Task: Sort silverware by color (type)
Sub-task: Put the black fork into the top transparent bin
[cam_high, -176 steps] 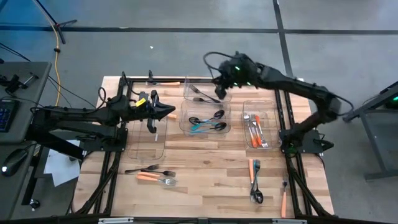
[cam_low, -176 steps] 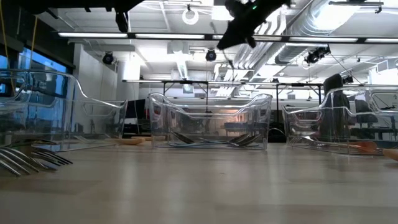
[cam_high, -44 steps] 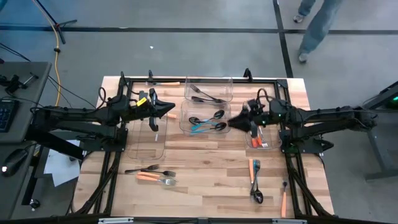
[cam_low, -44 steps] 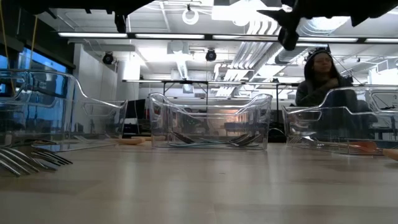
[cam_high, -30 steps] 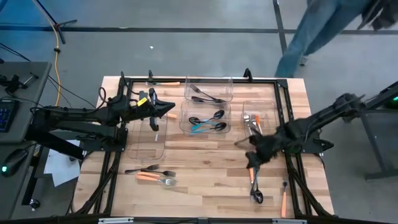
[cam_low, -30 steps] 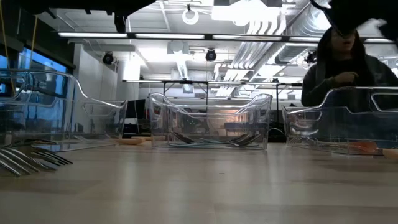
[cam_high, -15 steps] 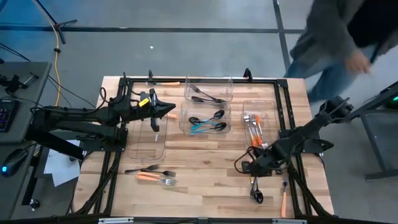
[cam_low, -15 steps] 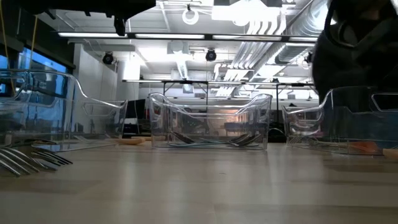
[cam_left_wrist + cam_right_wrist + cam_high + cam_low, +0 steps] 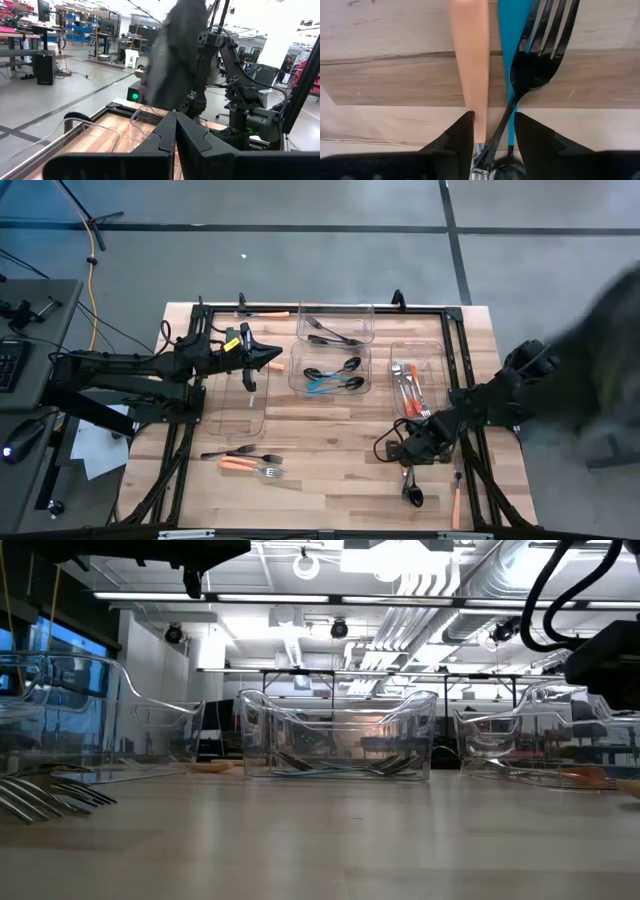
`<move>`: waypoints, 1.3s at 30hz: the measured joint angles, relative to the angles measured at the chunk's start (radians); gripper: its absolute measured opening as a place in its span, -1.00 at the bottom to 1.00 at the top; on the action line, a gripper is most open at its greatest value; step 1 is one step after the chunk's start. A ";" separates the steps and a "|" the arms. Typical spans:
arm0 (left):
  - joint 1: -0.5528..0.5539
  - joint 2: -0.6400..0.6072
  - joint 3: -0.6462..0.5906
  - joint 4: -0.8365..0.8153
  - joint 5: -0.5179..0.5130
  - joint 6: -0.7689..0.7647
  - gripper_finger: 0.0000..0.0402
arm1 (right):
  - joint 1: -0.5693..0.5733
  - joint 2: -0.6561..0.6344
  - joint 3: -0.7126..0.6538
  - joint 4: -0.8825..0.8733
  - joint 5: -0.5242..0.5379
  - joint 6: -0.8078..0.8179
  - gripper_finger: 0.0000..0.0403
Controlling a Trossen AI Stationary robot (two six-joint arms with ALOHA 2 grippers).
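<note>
The right end effector has dropped from the bins to the bench's four-o'clock cluster, jaws apart and narrowing around the black fork, so another pick is starting.

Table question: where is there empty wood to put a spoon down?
The widest bare wood lies in the front middle, between the loose forks on the left and the right hand over its cutlery pile. The back has one clear bin.

Three clear bins sit across the table's middle, a fourth behind the centre one. Loose silverware lies in front at left; more, apparently, lies front right.
</note>
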State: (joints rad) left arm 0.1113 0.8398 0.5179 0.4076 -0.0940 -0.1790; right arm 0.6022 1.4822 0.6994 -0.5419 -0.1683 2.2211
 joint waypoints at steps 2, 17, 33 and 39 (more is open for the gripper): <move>0.000 0.000 0.000 0.000 0.000 0.000 -1.00 | 0.000 0.001 0.000 0.002 0.003 0.000 -0.47; 0.000 0.000 0.000 0.000 0.000 0.000 -1.00 | 0.000 -0.030 0.020 -0.034 0.053 -0.081 -0.83; 0.000 0.000 0.000 0.000 -0.007 0.000 -1.00 | 0.000 -0.086 0.036 -0.211 0.089 -0.036 -0.46; 0.000 0.000 0.000 0.000 -0.008 0.000 -1.00 | 0.001 -0.048 0.036 -0.204 0.057 0.005 -0.40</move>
State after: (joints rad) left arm 0.1116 0.8398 0.5179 0.4080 -0.1020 -0.1795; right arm 0.6029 1.4345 0.7357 -0.7460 -0.1112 2.2257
